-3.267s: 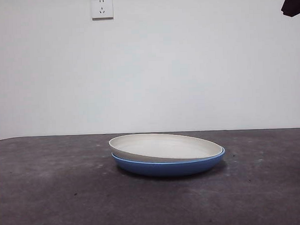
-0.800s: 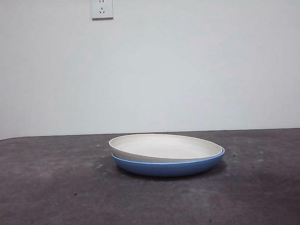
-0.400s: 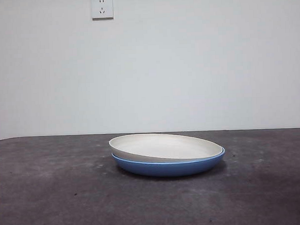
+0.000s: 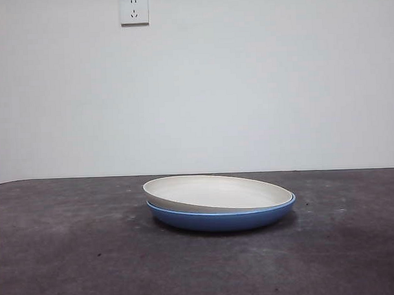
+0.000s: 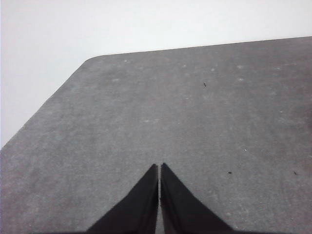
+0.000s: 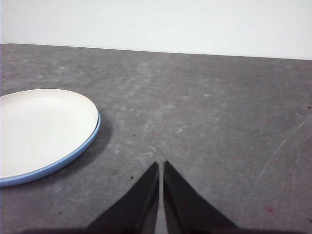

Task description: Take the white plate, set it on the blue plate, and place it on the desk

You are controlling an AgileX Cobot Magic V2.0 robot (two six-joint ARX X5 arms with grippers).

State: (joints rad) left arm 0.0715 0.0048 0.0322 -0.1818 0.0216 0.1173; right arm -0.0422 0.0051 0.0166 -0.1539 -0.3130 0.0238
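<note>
Already we find the white plate (image 4: pixel 218 192) nested in the blue plate (image 4: pixel 222 220), sitting a little askew, one side riding higher. Both rest mid-worktop (image 4: pixel 71 255). The stacking step looks done; we judge nothing remains, the stacked plates already being down on the worktop. The left end effector (image 5: pixel 159 168) and right end effector (image 6: pixel 161 165) are both pinched together, holding nothing; the right hangs near the stack. Plates: shallow, round, smooth, curved rims. Worktop: rough, mottled grey.

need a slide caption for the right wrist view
White plate nested in blue plate on the desk, right hand shut and clear of them.
</note>
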